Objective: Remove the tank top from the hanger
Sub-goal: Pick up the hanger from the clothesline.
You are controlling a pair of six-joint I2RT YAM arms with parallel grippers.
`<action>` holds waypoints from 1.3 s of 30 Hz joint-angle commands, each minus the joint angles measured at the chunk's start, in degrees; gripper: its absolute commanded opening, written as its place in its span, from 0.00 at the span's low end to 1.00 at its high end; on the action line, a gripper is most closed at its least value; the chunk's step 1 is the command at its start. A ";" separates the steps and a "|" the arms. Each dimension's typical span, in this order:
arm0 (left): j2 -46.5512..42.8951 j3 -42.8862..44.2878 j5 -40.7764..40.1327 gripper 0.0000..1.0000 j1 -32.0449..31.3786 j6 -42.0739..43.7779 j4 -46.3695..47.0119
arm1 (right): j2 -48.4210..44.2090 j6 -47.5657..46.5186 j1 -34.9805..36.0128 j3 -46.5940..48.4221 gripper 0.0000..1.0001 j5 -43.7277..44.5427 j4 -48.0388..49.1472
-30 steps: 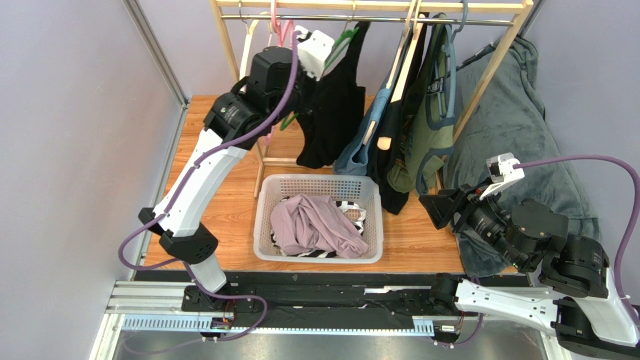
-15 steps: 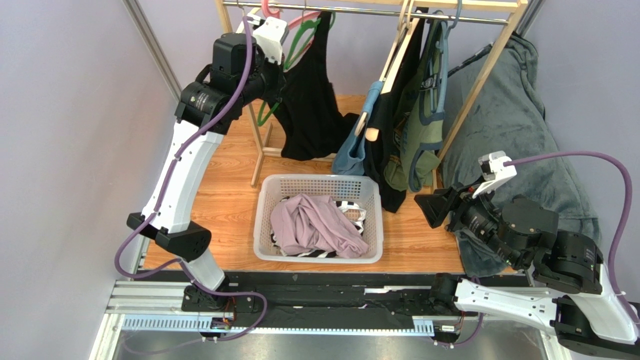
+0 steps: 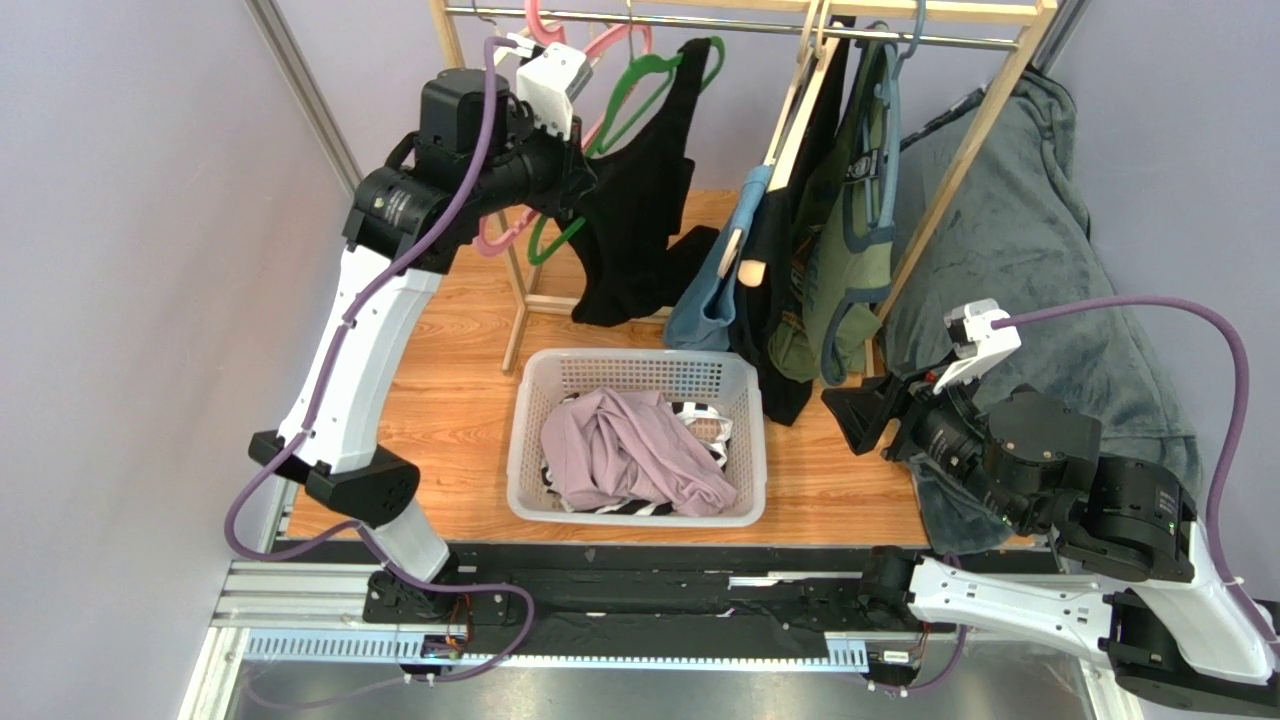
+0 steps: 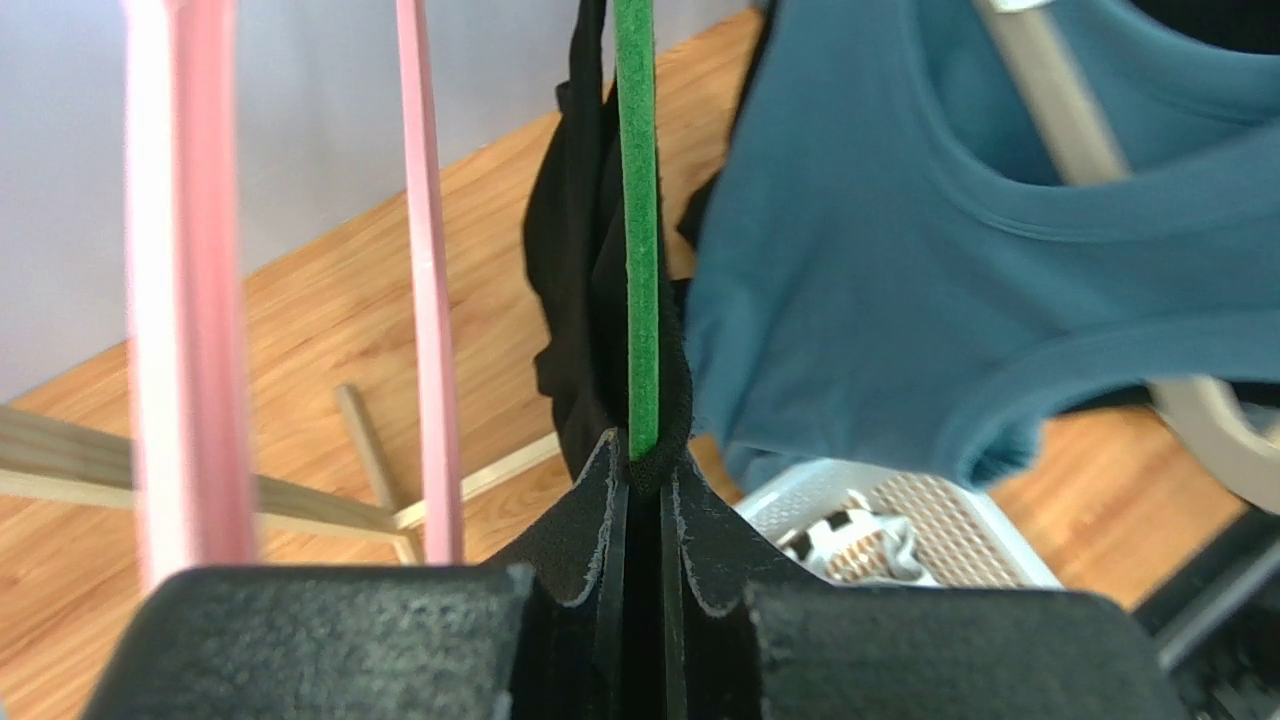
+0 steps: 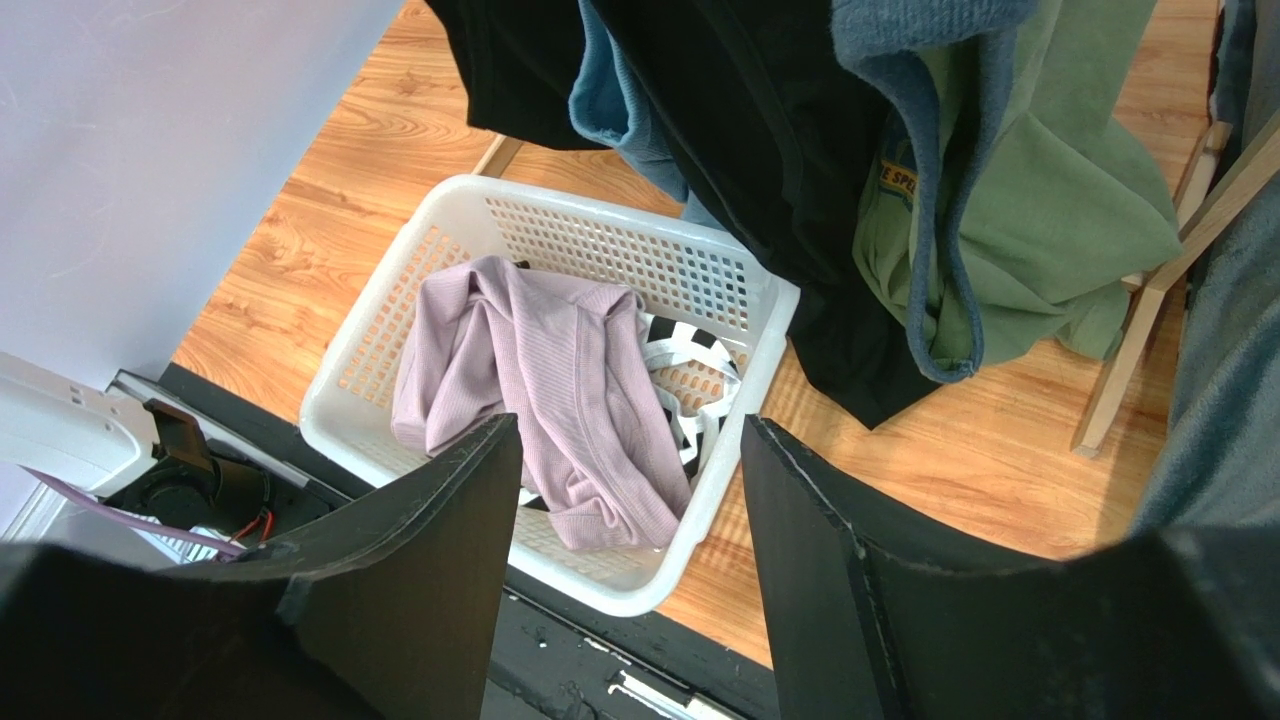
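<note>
**Scene from behind the arms.** The left arm is raised to the garment rail at the back of the counter (image 3: pixel 436 390). The left gripper (image 4: pixel 643 465) is pinched tight on the lower edge of a green hanger (image 4: pixel 637 225), with almost no gap between the jaws. A fold of black cloth sits at the pinch point; whether it is caught between the pads cannot be told.

The black tank top (image 3: pixel 646 210) hangs on that green hanger, tilted out of line with the other clothes. Its hem dangles above the far left corner of a white basket (image 3: pixel 526 435).

Beside the held hanger, on the side away from the clothes, hangs a bare pink hanger (image 4: pixel 181 300). On the other side hangs a blue top (image 4: pixel 932 270) on a pale hanger, then dark and olive-green garments (image 5: pixel 1052 210) on the same wooden rack (image 3: pixel 962 165). A grey blanket (image 3: pixel 1037 255) lies draped behind the rack's right leg.

The basket stands on the counter below the rail and holds a crumpled mauve garment (image 5: pixel 556 375) over something striped black and white.

The right gripper (image 5: pixel 628 435) is raised at the right, just in front of the rack. Its jaws are partly open with nothing between them, and it faces the basket.
</note>
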 commanded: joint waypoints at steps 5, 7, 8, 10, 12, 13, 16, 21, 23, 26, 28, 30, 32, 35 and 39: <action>-5.77 5.38 2.60 0.00 -1.66 2.45 1.29 | 0.58 0.83 -0.28 -0.88 0.60 -0.80 2.55; -4.89 6.18 2.24 0.00 -1.66 2.81 1.56 | 0.40 1.27 -0.19 -1.06 0.60 -0.97 2.55; -4.37 7.31 1.89 0.00 -1.66 2.81 1.47 | 0.31 1.36 -0.19 -1.06 0.60 -1.15 2.55; -2.43 8.55 1.01 0.00 -1.66 4.11 1.47 | 0.23 1.71 -0.19 -1.06 0.60 -1.24 2.55; -0.76 10.04 -0.21 0.00 -1.66 4.48 1.21 | -0.13 2.06 -0.28 -0.88 0.60 -1.33 2.20; -0.58 10.22 -0.39 0.00 -1.66 4.74 1.21 | -0.21 2.32 -0.19 -0.71 0.59 -1.41 2.02; -1.37 10.05 0.92 0.00 -1.66 5.44 1.03 | -0.83 2.76 -0.19 -0.36 0.59 -1.15 0.79; -4.09 15.57 5.75 0.00 -2.10 8.86 -1.77 | -1.88 2.68 -0.28 -0.18 0.60 -0.54 -0.35; -6.36 17.95 7.50 0.00 -2.89 10.53 -1.78 | -1.80 2.77 -0.19 -0.27 0.59 -0.54 -0.35; -11.45 16.12 9.88 0.00 -3.42 13.79 1.37 | -1.36 2.77 -0.19 -0.53 0.60 -0.62 0.08; -14.54 12.71 10.68 0.00 -3.51 15.46 5.94 | -1.09 2.77 -0.19 -0.79 0.59 -0.89 0.35; -15.79 14.95 10.68 0.00 -3.51 16.16 5.78 | -0.92 2.77 -0.19 -0.88 0.60 -0.98 0.61; -16.66 17.08 12.25 0.00 -3.51 17.04 6.30 | -0.92 2.85 -0.19 -1.06 0.59 -1.24 0.79; -16.84 20.68 13.75 0.00 -3.51 16.87 6.83 | -0.74 2.85 -0.19 -0.88 0.60 -1.33 0.79; -17.80 23.49 15.60 0.00 -3.51 15.29 6.22 | -0.83 3.12 -0.19 -0.88 0.60 -1.50 0.70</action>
